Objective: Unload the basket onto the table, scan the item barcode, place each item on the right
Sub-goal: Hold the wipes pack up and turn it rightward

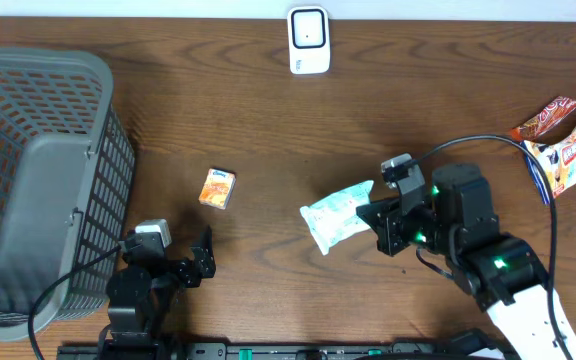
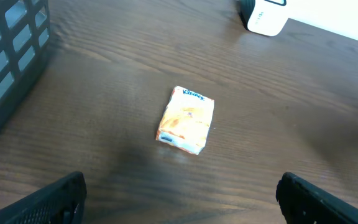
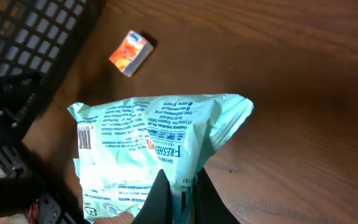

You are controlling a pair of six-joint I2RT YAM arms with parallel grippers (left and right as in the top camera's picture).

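Note:
A pale green wipes packet (image 1: pixel 336 214) hangs over the table's middle, pinched at its end seam by my right gripper (image 1: pixel 378 222), which is shut on it. In the right wrist view the packet (image 3: pixel 148 149) shows its printed back, with a barcode (image 3: pixel 84 135) at its left edge, and the gripper (image 3: pixel 178 198) clamps the seam at the bottom. The white barcode scanner (image 1: pixel 308 40) stands at the table's far edge. My left gripper (image 1: pixel 190 262) rests open near the front left; its fingertips (image 2: pixel 64 196) frame bare wood.
A small orange Kleenex pack (image 1: pixel 218 188) lies left of centre, also in the left wrist view as the orange pack (image 2: pixel 186 119). A grey mesh basket (image 1: pixel 38 180) fills the left side. Snack packets (image 1: pixel 568 140) lie at the right edge.

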